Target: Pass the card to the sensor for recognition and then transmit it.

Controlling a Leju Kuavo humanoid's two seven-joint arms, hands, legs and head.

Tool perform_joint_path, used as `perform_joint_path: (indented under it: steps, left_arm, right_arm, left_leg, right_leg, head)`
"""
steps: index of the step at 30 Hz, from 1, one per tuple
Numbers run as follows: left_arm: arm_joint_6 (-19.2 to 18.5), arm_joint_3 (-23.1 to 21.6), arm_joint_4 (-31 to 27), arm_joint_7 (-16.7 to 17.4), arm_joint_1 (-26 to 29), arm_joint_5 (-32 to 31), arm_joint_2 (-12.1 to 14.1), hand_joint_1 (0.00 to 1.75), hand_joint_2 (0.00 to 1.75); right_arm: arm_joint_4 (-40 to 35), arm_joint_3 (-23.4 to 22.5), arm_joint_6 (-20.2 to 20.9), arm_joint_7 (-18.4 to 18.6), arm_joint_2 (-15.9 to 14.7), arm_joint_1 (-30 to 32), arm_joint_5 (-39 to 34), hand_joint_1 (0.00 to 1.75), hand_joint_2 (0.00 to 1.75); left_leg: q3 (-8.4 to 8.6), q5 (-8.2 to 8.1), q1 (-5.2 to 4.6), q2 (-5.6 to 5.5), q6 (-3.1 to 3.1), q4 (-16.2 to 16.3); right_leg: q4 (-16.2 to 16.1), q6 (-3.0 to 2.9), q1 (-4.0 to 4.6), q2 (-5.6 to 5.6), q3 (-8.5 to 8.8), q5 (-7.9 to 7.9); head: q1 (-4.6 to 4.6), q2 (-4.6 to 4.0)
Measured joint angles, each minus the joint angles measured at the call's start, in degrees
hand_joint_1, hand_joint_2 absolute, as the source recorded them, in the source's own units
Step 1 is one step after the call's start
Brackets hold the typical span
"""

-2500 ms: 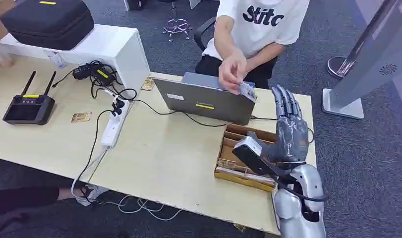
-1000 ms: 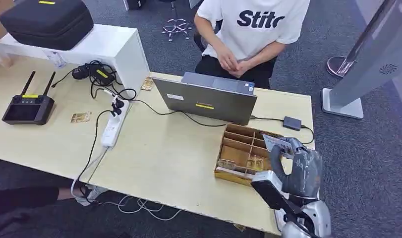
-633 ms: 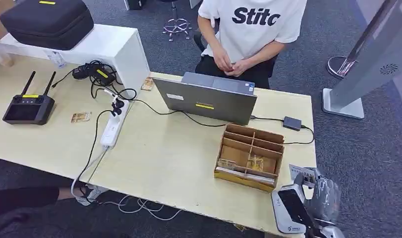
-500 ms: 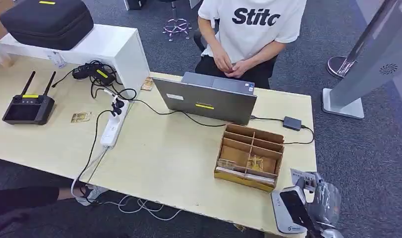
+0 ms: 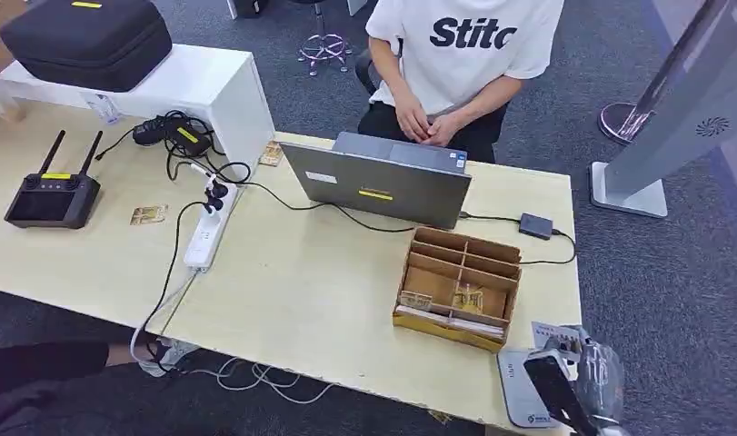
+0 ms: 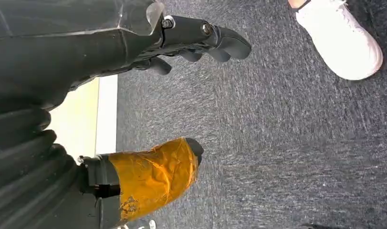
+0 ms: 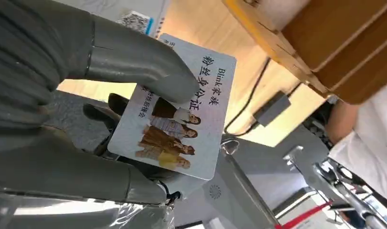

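My right hand (image 5: 593,377) hovers at the table's front right corner and pinches a white photo card (image 5: 555,338) between thumb and fingers. Just below and left of it a flat grey sensor pad (image 5: 516,392) lies on the table corner, partly hidden by my wrist. The right wrist view shows the card (image 7: 174,109) close up, printed side visible, with my thumb (image 7: 134,57) pressed on it. My left hand (image 6: 86,52) hangs over the carpet with nothing in it, fingers apart, its thumb wrapped in orange tape.
A wooden divider box (image 5: 460,286) stands just behind the sensor. An open grey laptop (image 5: 378,186) and a small black adapter (image 5: 535,225) lie further back. A person in a white shirt (image 5: 464,45) sits behind the table, hands together. A white shoe (image 6: 344,38) rests on the carpet.
My right hand took the card from the person's hand and drew it back from the laptop, past the box, to the front right corner over the sensor. The person's hands withdrew.
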Motion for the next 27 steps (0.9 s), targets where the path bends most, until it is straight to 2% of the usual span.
perform_joint_path:
  steps: [12,19,27]
  left_arm:
    - [0.0,0.8,0.0,0.0,0.0,0.0,0.2,0.0,1.75]
    - [0.1,0.8,0.0,0.0,0.0,0.0,0.2,0.0,1.75]
    - [0.1,0.8,0.0,0.0,0.0,-0.1,0.2,0.0,1.75]
  right_arm:
    - [1.7,0.4,0.0,2.0,-1.5,0.0,2.5,1.75,1.75]
    - [2.8,1.4,-1.6,5.0,-1.9,-0.3,6.2,1.75,1.75]
    - [4.1,1.7,-1.9,6.1,-2.3,-1.1,7.5,1.75,1.75]
  left_leg:
    - [0.0,0.0,0.0,0.0,0.0,0.0]
    - [0.01,0.0,0.0,0.0,0.0,0.0]
    - [0.02,0.0,0.0,0.0,0.0,0.0]
  right_leg:
    - [0.0,0.0,0.0,0.0,0.0,0.0]
    - [0.0,0.0,0.0,0.0,0.01,0.0]
    - [0.0,0.0,0.0,0.0,0.03,0.0]
  head:
    - [0.0,0.0]
    - [0.0,0.0]
    - [0.0,0.0]
